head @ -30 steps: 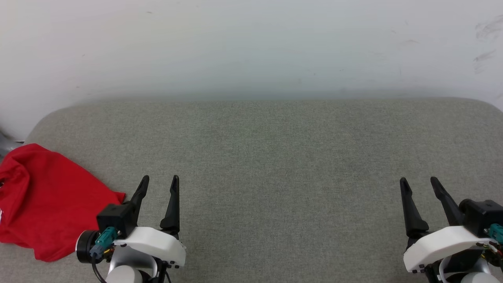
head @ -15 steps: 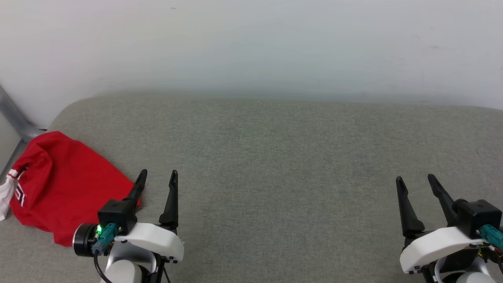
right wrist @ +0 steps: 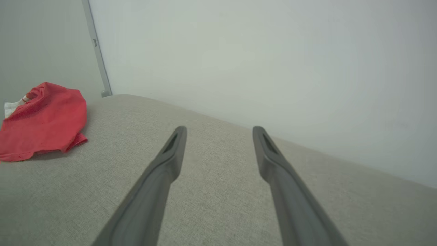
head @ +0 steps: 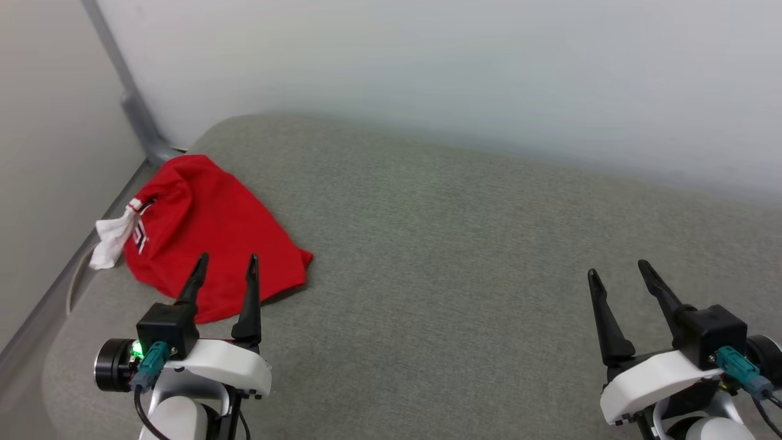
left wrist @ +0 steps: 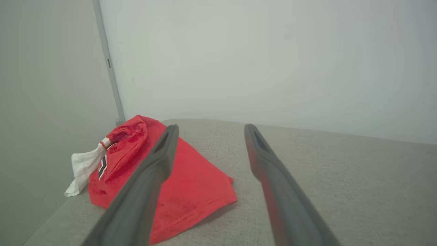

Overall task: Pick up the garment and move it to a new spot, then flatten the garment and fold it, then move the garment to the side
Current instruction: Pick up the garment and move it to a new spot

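1. Garment (head: pixel 208 232) lies crumpled at the grey pad's (head: pixel 440 244) far-left corner, white sleeve (head: pixel 111 241) toward the edge.
2. Left gripper (head: pixel 226 258) hovers by its near edge, jaws apart, holding nothing.
3. Right gripper (head: pixel 617 269), well apart from it, jaws spread, empty.

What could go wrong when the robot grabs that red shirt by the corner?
The garment lies bunched at the left edge of the grey cushion, white sleeve apparently overhanging: a nudge might slide it off. It's crumpled, so the open fingers of the left gripper may pinch several layers, complicating flattening.
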You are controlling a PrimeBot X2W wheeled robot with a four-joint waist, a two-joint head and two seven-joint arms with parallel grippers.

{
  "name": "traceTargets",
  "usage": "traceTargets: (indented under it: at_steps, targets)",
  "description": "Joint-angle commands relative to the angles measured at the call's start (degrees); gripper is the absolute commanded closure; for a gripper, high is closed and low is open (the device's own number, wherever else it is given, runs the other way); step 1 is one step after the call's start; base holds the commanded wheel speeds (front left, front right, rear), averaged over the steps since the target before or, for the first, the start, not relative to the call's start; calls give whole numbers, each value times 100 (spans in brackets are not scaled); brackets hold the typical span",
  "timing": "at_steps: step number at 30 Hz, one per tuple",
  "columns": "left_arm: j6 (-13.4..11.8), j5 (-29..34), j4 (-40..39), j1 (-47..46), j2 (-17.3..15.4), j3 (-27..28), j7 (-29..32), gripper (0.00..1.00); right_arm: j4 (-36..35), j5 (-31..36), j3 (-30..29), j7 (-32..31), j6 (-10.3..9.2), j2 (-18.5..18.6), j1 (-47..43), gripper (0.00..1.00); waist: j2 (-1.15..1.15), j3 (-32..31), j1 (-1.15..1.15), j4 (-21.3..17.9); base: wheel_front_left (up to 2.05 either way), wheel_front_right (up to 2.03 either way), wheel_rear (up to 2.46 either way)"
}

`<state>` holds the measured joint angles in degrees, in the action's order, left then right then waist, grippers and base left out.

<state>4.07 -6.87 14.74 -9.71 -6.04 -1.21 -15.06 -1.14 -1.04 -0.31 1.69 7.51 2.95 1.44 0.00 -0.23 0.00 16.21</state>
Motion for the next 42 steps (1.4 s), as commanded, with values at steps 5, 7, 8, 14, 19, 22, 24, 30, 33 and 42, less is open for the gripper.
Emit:
traceTargets:
  at_steps: [5, 7, 8, 14, 19, 22, 24, 30, 33, 42]
  targets:
    - [59, -79, -10, -16, 16, 123, -13, 0, 49, -20, 113, 76, -4, -8, 91, 0, 0, 40, 0, 589, 0, 0, 0]
    - [73, -97, -10, 3, 33, 166, -13, 0, 56, -23, 146, 88, -4, -8, 103, 0, 0, 48, 0, 734, 0, 0, 0]
    - [81, -99, -13, 14, 34, 180, -13, 0, 56, -18, 146, 94, -4, -8, 102, 0, 0, 50, 0, 804, 0, 0, 0]
    - [112, -119, 9, 94, 53, 276, -13, 0, 128, -114, 196, 138, -4, -8, 170, 0, 0, 40, 0, 1092, 0, 0, 0]
    - [145, -116, 22, 98, 72, 312, -13, 0, 183, -169, 204, 167, -4, -7, 185, 0, 0, 44, 0, 1178, 0, 0, 0]
    - [171, -100, 41, 76, 57, 345, -13, 0, 208, -169, 208, 183, -4, -8, 183, 0, 0, 47, 0, 1179, 0, 0, 0]
    - [180, -80, 54, 52, 46, 368, -13, 0, 230, -185, 216, 193, -4, -8, 175, 0, 0, 46, 0, 1160, 0, 0, 0]
    - [183, -130, 231, -85, 16, 474, -13, 0, 248, -203, 260, 184, -4, -8, 225, 0, 0, 110, 0, 1027, 0, 0, 0]
    - [210, -259, 553, -377, -50, 520, 48, 0, 176, -147, 259, 133, -4, -8, 297, 0, 0, 300, 0, 913, 0, 0, 0]
    - [308, -1037, 1617, -1958, -538, 685, 1309, 0, -102, 104, 300, -56, -4, -4, 704, 0, 0, 1269, 0, 412, 0, 0, 0]
